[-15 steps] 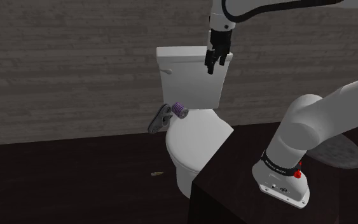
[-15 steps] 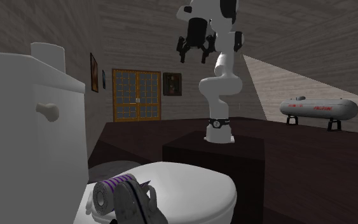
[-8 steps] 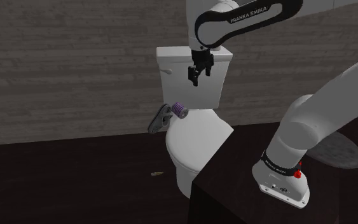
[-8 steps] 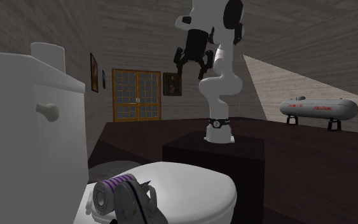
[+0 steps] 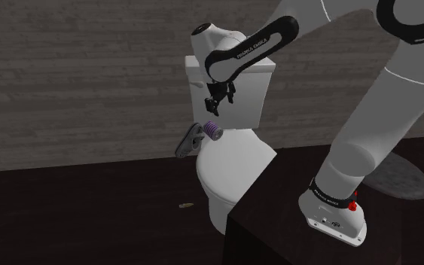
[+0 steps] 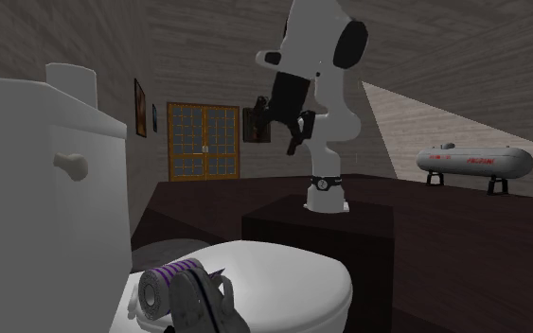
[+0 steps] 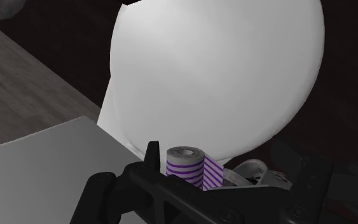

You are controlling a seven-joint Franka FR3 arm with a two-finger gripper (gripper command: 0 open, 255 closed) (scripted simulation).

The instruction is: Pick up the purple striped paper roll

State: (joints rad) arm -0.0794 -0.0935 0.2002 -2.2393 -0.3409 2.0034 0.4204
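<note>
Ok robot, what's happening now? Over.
Gripper open, above purple striped roll, not touching. Roll on toilet, by tank. Grey thing right beside it.

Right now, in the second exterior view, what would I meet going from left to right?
Toilet tank → framed picture → double door → gripper → white gas tank.

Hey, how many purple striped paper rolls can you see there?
1. The roll sits at the back of the toilet lid, beside a grey holder. The holder may hide others.
</note>
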